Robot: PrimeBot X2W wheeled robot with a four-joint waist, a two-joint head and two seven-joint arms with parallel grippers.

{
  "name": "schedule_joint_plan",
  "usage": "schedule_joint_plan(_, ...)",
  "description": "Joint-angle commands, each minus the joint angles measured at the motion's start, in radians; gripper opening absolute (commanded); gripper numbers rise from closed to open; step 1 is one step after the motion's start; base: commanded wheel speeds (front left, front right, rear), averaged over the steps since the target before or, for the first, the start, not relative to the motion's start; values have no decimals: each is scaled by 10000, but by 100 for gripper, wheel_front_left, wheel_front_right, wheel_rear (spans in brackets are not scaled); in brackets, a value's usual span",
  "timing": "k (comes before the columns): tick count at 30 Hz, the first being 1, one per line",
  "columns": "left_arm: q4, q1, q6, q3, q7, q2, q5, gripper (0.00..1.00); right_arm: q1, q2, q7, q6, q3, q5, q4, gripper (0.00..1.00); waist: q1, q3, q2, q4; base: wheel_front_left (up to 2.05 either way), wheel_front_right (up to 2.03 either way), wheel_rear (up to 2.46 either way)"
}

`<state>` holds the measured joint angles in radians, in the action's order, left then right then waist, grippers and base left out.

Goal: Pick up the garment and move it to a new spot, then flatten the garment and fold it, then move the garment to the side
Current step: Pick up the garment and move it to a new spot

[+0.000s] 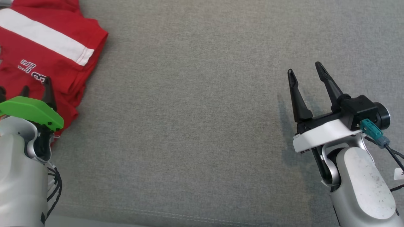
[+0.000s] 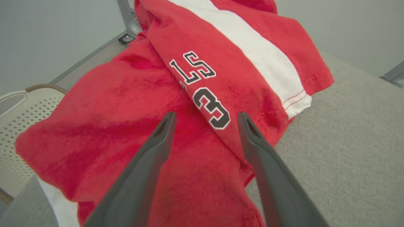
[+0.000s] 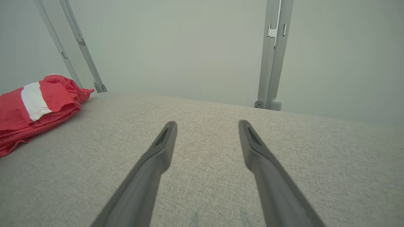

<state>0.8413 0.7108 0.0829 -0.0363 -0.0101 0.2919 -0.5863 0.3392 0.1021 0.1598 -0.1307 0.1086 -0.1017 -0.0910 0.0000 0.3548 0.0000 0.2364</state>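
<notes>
A red fleece garment with a broad white stripe [image 1: 38, 19] lies folded at the far left of the grey woven fabric surface [image 1: 189, 126], cut off by the top and left edges of the head view. Its dark, white-outlined print shows a "3" beside two letters that read like "LS" or an upside-down "ST"; I cannot tell which. The left gripper [image 1: 36, 90], under a green cover, has its fingers spread above the garment [image 2: 126, 104] and holds nothing. Whether its tips touch the cloth is unclear in the left wrist view, where the left gripper [image 2: 205, 116] frames the "3". The right gripper [image 1: 304, 69] is also spread and empty, over bare surface well apart from the garment. Wide open cloth lies between the arms. A white perforated plastic piece [image 2: 19, 116] shows past the garment's left side, which hides the surface's edge there. Grey metal posts [image 3: 273, 53] stand beyond the far edge.
</notes>
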Motion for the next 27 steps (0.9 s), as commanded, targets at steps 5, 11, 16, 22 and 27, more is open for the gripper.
schedule_joint_plan(5, 1308, 851, 176, 198, -406, 159, -332, 100, 185, 84, -57, -1, -51, 125, 150, 100, 0, 989, 0, -746, 0, 0, 0)
schedule_joint_plan(11, 1829, 1301, 248, 104, -1511, 444, -96, 0, 239, 58, -108, -1, -109, 160, 173, 100, 0, 1071, 0, -694, 0, 0, 0)
schedule_joint_plan(16, 1741, 1472, -30, -93, -2305, 725, 378, 0, 89, 10, -76, -1, -184, 173, 52, 100, 0, 855, 0, -572, 0, 0, 0)
schedule_joint_plan(22, 286, 1052, -610, -2, -2560, 1089, 1185, 0, -136, -101, 180, 1, -322, 106, -179, 100, 0, 100, 0, -510, 0, 0, 0)
schedule_joint_plan(27, -2446, -791, -1225, 517, -2550, 986, 1850, 0, -396, -279, 444, -1, -313, -8, -470, 100, 0, -850, 0, -774, 0, 0, 0)
